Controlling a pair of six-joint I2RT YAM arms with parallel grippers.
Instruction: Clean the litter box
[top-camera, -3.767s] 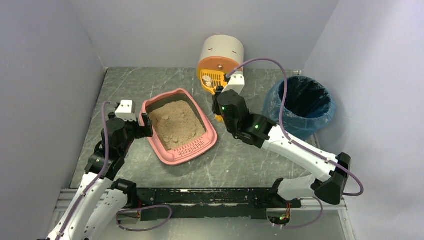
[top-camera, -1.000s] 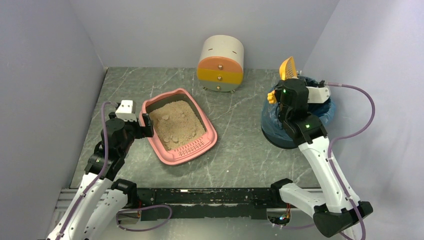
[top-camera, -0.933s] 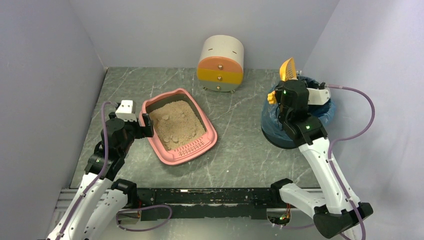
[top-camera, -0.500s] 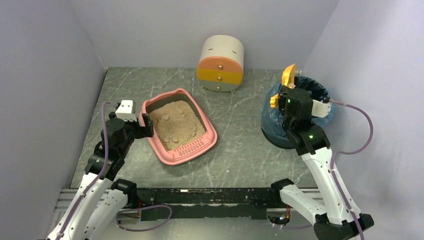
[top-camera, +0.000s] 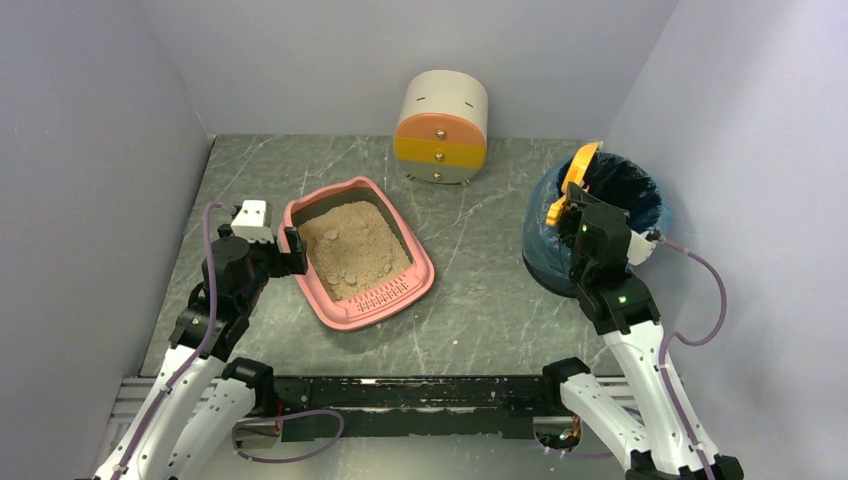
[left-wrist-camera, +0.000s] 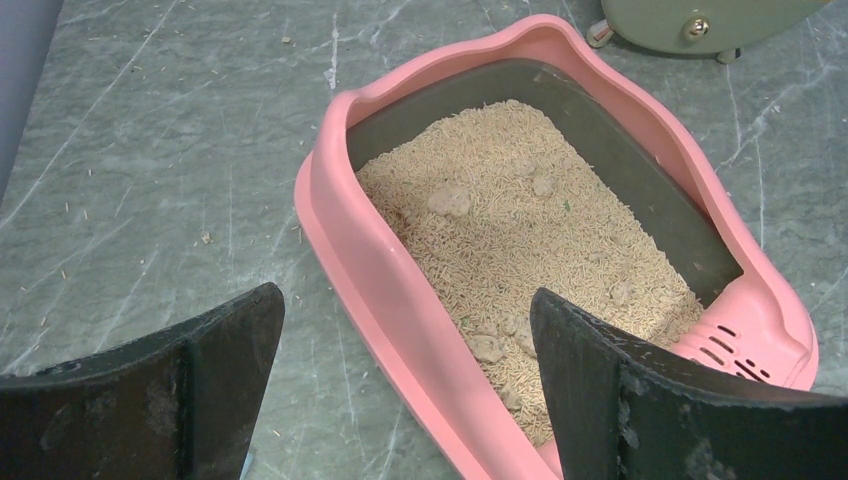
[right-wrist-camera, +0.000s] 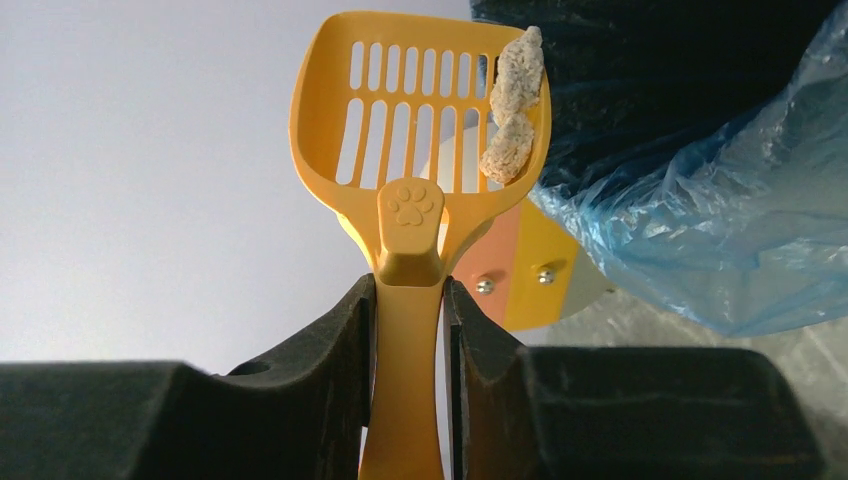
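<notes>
Black fingers of the left tool (left-wrist-camera: 405, 300) stand wide apart with nothing between them, close by the left rim of the shallow pink plastic litter box (left-wrist-camera: 340, 230). Whether they touch it I cannot tell. This arm has not stirred in the last few seconds. The box lies slanted on the grey marbled tabletop (top-camera: 480, 290), and several pale lumps (left-wrist-camera: 450, 203) are left in its beige sandy litter (left-wrist-camera: 520, 250).

Well to the right of the litter box, the right tool (right-wrist-camera: 408, 290) is clamped tight on the handle of a yellow-orange slotted plastic scoop (right-wrist-camera: 420, 110). This is where the change lies. A few seconds ago the scoop was just beyond the litter box. A second ago it stood upright at the far rim of the blue-lined round bin (top-camera: 545, 240). Now the arm has drawn back toward its base and the scoop leans over the bin's opening.

Two sandy clumps (right-wrist-camera: 510, 110) lie against the scoop's right edge, on the side toward the bin's dark mouth. They have not dropped, so the emptying looks begun but unfinished, and a further tilt or a shake seems needed. They sit near the bin's rim and could fall outside it.

Beyond the litter box stands the cream-and-orange round drawer unit (top-camera: 440, 120), its drawers shut. With lumps left in the litter, more scooping trips probably remain.
</notes>
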